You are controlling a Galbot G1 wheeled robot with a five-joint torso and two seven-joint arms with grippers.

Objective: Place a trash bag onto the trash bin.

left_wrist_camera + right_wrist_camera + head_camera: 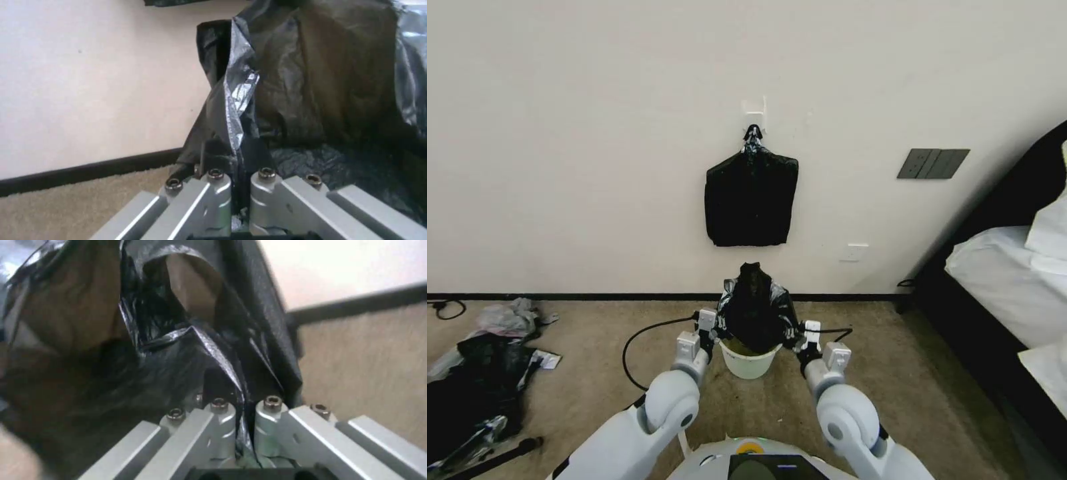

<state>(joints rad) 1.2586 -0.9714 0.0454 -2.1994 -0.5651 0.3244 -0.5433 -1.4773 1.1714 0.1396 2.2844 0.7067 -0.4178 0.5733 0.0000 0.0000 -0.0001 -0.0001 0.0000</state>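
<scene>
On the tan carpet (594, 373) close in front of the robot, both arms reach forward, one on each side of the trash bin (750, 361). The left gripper (715, 328) has its fingers squeezed together on one edge of the trash bag (756, 310), and the right gripper (798, 333) pinches the other edge the same way (the wrist views show thin black film caught in the narrow slit between the metal fingers). The bag is stretched between them, right over the mouth of the small cream bin, and puffs up into a tall lump. A black cable (639, 347) loops over the floor beside the left arm. Farther left lies a heap of black plastic and grey scraps (477, 373). A bed (1007, 280) stands on the right. On the white wall (594, 133) behind, a flat bundle of black bags (751, 198) hangs from a hook (754, 110).
</scene>
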